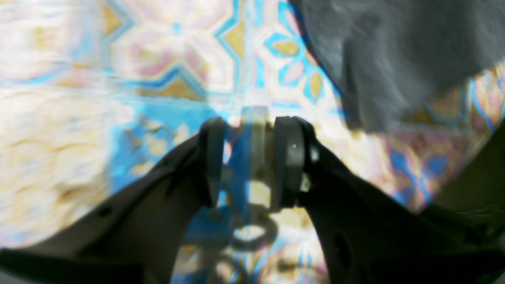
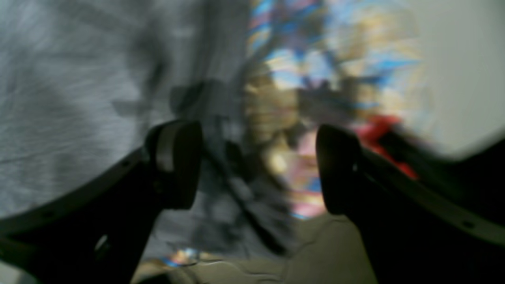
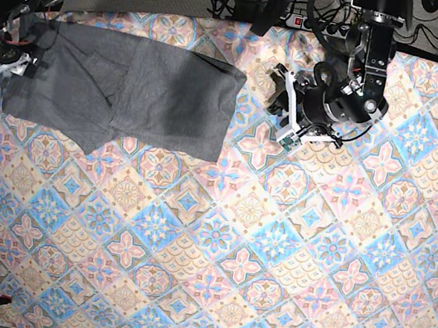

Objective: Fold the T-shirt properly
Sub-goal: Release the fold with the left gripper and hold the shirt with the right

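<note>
Right gripper (image 2: 258,165) is sitting wide open and empty; the T-shirt (image 3: 121,93), roughly folded, is lying just beside it. Left gripper (image 1: 246,161) is hovering part-open, empty, shirt near. Judgement: regrip the uneven edge, square it.

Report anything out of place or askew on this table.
The T-shirt lies fairly flat towards one side of the patterned cloth, not centred: its folded layers overlap unevenly and its edges run crooked. Right gripper is at its outer edge, jaws open.
</note>
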Motion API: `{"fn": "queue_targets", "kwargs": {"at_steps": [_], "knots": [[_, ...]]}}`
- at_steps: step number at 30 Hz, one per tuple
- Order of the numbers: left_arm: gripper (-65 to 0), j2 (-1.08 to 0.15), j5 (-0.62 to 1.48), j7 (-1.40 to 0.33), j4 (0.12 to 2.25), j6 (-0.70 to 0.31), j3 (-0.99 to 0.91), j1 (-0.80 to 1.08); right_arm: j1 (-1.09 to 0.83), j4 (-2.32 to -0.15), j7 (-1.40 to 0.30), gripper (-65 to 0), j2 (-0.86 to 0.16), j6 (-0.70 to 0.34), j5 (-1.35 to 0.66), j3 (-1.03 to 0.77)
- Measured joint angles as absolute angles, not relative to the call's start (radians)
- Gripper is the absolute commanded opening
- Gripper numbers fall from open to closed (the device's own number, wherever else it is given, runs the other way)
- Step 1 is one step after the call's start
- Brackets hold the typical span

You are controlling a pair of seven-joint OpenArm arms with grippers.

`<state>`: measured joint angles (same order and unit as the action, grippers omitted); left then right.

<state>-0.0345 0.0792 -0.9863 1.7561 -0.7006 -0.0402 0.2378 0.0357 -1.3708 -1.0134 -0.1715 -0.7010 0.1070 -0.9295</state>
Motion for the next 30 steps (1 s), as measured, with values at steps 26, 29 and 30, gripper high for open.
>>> {"fn": "queue_targets", "kwargs": {"at_steps": [26, 29, 30], "knots": [[-44.3, -0.067, 0.083, -0.976, 1.908, -0.699, -0.161, 0.3, 0.078, -1.21, -0.826, -20.4, -0.245, -0.699, 0.124, -0.929], [-44.3, -0.066, 0.083, -0.976, 1.908, -0.699, -0.161, 0.3, 0.078, -1.211, -0.821, -20.4, -0.255, -0.696, 0.123, -0.931], [-44.3, -0.066, 0.083, -0.976, 1.908, -0.7, -0.161, 0.3, 0.078, -1.205, -0.822, -20.4, -0.252, -0.696, 0.123, -0.931]]}}
